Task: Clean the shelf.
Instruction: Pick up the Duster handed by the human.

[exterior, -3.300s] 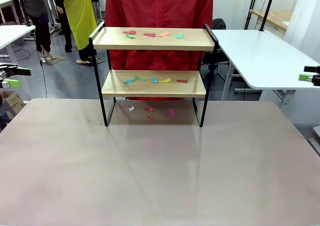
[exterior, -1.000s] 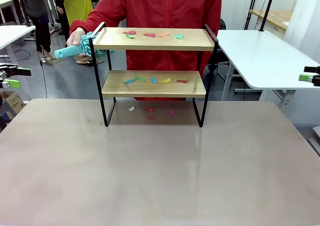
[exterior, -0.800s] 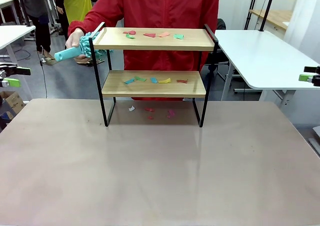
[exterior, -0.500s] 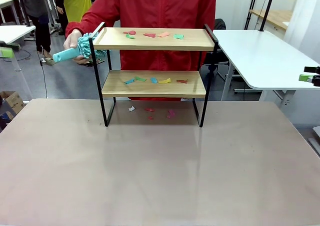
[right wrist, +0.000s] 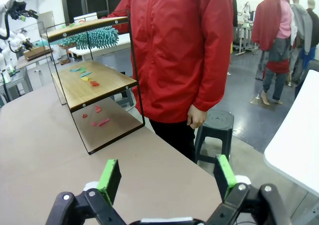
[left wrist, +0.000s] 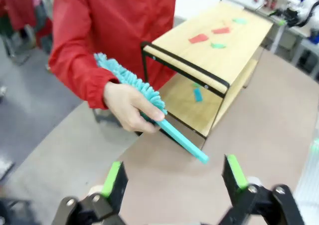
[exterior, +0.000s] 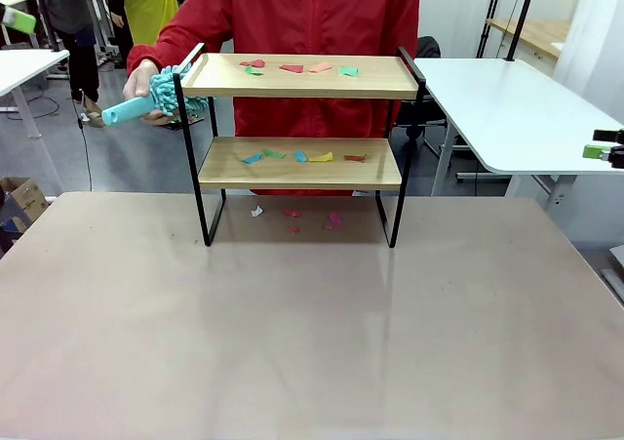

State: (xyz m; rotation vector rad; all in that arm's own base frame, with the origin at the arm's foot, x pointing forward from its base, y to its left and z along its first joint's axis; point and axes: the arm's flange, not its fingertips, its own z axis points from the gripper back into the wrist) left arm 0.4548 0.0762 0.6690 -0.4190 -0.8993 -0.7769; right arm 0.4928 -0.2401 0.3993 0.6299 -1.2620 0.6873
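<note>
Pale brown surface [exterior: 312, 342] is occupied at its far middle by the shelf [exterior: 375, 76], which stands upright on its black frame. Coloured paper scraps [exterior: 292, 67] are scattered on the upper board, on the lower board and on the surface beneath the shelf. A person [exterior: 322, 11] in a red jacket is positioned behind the shelf. A teal duster [exterior: 168, 89] is held in the person's hand [exterior: 141, 74] at the left end of the upper board, with its fluffy head just beside the side rail. The left claw [left wrist: 174, 171] is spread wide with nothing gripped, and is aimed toward the duster from well apart. The right claw [right wrist: 167, 174] is likewise spread wide and empty.
</note>
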